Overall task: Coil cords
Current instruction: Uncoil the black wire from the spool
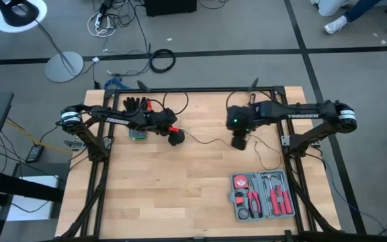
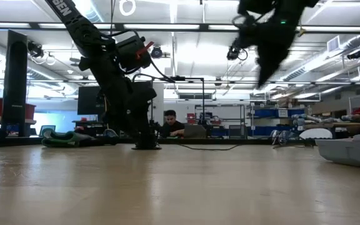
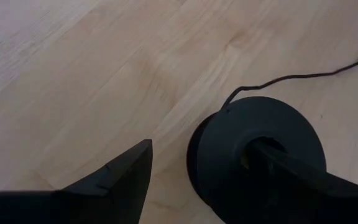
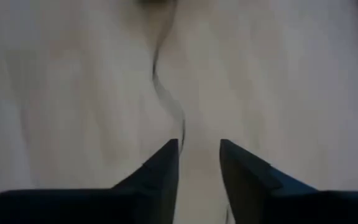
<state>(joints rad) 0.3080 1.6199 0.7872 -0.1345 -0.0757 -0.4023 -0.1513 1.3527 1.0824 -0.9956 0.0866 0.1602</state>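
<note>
The small round black disc [image 1: 176, 138] lies flat on the wooden table, left of the middle. It shows at the lower right of the left wrist view [image 3: 260, 162] and has a round hole in its centre. The thin black wire [image 1: 210, 141] runs from it toward the table's right, past my right gripper [image 1: 239, 142], and ends in slack loops [image 1: 264, 158]. My left gripper [image 1: 172, 134] is open and down at the disc. My right gripper [image 4: 199, 163] hangs above the table with a narrow gap between its fingers. The wire [image 4: 166, 93] lies on the wood below that gap. My left gripper has one finger [image 3: 291, 168] stuck into the disc's centre hole [image 3: 257, 148], coming from above at a slant. The other finger [image 3: 126, 177] stands outside the disc's rim with bare wood between them. The disc lies on the table.
A black glove [image 1: 136, 104] and a small red thing [image 1: 154, 105] lie at the far left. A greenish object [image 1: 138, 134] lies beside my left arm. An open grey tool case [image 1: 264, 195] sits near the front right. There is bare wood at the front left.
</note>
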